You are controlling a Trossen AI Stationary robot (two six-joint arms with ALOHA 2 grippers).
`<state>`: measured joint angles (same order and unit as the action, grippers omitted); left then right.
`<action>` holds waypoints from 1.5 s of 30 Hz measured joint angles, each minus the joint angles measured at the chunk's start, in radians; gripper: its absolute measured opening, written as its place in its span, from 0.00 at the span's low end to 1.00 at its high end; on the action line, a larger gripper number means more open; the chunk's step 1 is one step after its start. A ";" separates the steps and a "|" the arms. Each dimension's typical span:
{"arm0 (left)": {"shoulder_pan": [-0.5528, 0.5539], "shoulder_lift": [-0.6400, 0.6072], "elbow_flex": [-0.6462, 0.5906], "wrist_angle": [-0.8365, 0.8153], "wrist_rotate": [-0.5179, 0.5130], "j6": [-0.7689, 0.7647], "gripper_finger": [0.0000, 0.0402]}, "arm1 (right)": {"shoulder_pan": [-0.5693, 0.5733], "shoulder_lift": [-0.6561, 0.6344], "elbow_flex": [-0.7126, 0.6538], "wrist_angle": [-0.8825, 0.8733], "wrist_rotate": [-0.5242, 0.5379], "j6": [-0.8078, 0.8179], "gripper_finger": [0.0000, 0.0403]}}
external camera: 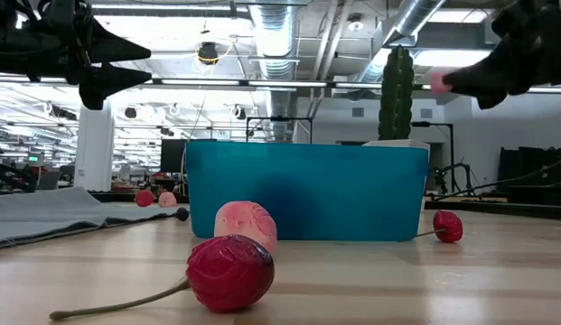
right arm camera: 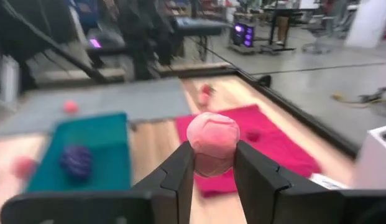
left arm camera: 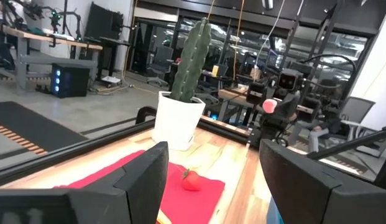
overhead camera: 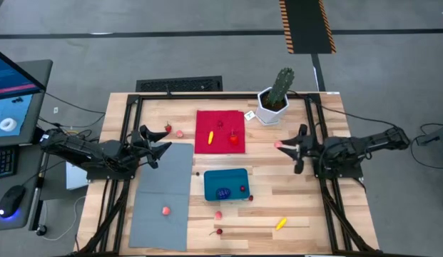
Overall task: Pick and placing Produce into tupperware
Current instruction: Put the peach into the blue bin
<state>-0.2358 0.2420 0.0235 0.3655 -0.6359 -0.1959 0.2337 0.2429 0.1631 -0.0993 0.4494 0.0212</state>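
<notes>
My right gripper point(overhead camera: 284, 145) hovers above the wood between the red cloth point(overhead camera: 220, 130) and the table's right edge, shut on a pink toy piece point(right arm camera: 212, 142). The teal tupperware point(overhead camera: 226, 184) sits in the table's middle and holds a dark blue cluster point(overhead camera: 222, 193) and a small red piece point(overhead camera: 242, 189). A yellow piece point(overhead camera: 210, 136) and a strawberry point(overhead camera: 234, 138) lie on the red cloth. My left gripper point(overhead camera: 163, 147) is open and empty, raised near the grey mat's far corner. My right gripper pinches the round pink piece between its two fingers point(right arm camera: 180, 169), one on each side of its lower half point(right arm camera: 211, 163). The fingers lie about level, pointing toward the table's left. The piece is lifted clear of the table, and its upper half sticks out above the fingertips.
A cactus in a white pot point(overhead camera: 273, 100) stands at the far edge beside the red cloth. The grey mat point(overhead camera: 163, 196) carries one pink piece point(overhead camera: 165, 210). Loose produce lies near the tupperware: a pink piece point(external camera: 246, 224), a cherry point(external camera: 230, 271), a yellow piece point(overhead camera: 280, 223), a red piece point(external camera: 447, 226).
</notes>
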 joint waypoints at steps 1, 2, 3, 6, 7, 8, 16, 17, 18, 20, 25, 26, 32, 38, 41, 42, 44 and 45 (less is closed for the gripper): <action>0.000 0.000 0.000 -0.002 0.000 0.000 0.60 | 0.000 0.025 0.000 0.008 0.007 -0.025 0.31; 0.000 0.000 0.000 -0.002 0.000 0.000 0.60 | 0.000 0.049 0.000 0.020 0.013 -0.046 0.31; 0.000 0.000 0.000 -0.002 0.000 0.000 0.60 | 0.000 0.073 0.000 0.035 0.024 -0.056 0.31; 0.000 0.000 0.000 -0.007 0.000 0.000 0.60 | 0.000 0.140 0.000 0.076 0.047 -0.090 0.31; 0.000 0.000 0.000 -0.009 0.000 0.000 0.60 | 0.001 0.163 0.000 0.089 0.057 -0.106 0.31; 0.000 0.000 0.000 -0.012 0.000 0.000 0.60 | 0.001 0.188 0.000 0.100 0.071 -0.125 0.31; 0.000 0.000 0.000 -0.017 0.000 0.004 0.60 | 0.042 0.398 0.021 0.218 0.250 -0.238 0.31; 0.000 0.000 0.000 -0.018 0.000 0.004 0.60 | 0.049 0.422 0.033 0.221 0.266 -0.240 0.31; 0.000 0.000 0.000 -0.019 0.000 0.004 0.60 | 0.054 0.447 0.046 0.224 0.276 -0.239 0.31; 0.000 0.000 0.000 -0.019 0.000 0.004 0.60 | 0.061 0.495 0.068 0.222 0.285 -0.240 0.31; 0.000 0.000 0.000 -0.018 0.000 0.003 0.60 | 0.068 0.609 0.134 0.265 0.193 -0.116 0.31; 0.000 0.000 0.000 -0.018 0.000 0.003 0.60 | 0.067 0.630 0.149 0.279 0.153 -0.093 0.31; 0.000 0.000 0.000 -0.018 0.000 -0.001 0.60 | 0.066 0.749 0.250 0.288 -0.035 0.083 0.31; 0.000 0.000 0.000 -0.017 0.000 -0.002 0.60 | 0.066 0.900 0.348 0.283 -0.190 0.248 0.32; 0.000 0.000 0.000 -0.017 0.000 -0.002 0.60 | 0.064 0.989 0.393 0.279 -0.256 0.309 0.32; 0.000 0.000 0.000 -0.017 0.000 -0.002 0.60 | 0.064 1.019 0.410 0.279 -0.274 0.321 0.32; 0.000 0.000 0.000 -0.017 0.000 -0.002 0.60 | 0.066 1.072 0.442 0.279 -0.293 0.335 0.31; 0.000 0.000 0.000 -0.017 0.000 -0.002 0.60 | 0.066 1.097 0.458 0.278 -0.297 0.344 0.31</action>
<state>-0.2359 0.2420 0.0235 0.3485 -0.6357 -0.1978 0.2994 1.3396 0.6210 0.1783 0.1527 0.3650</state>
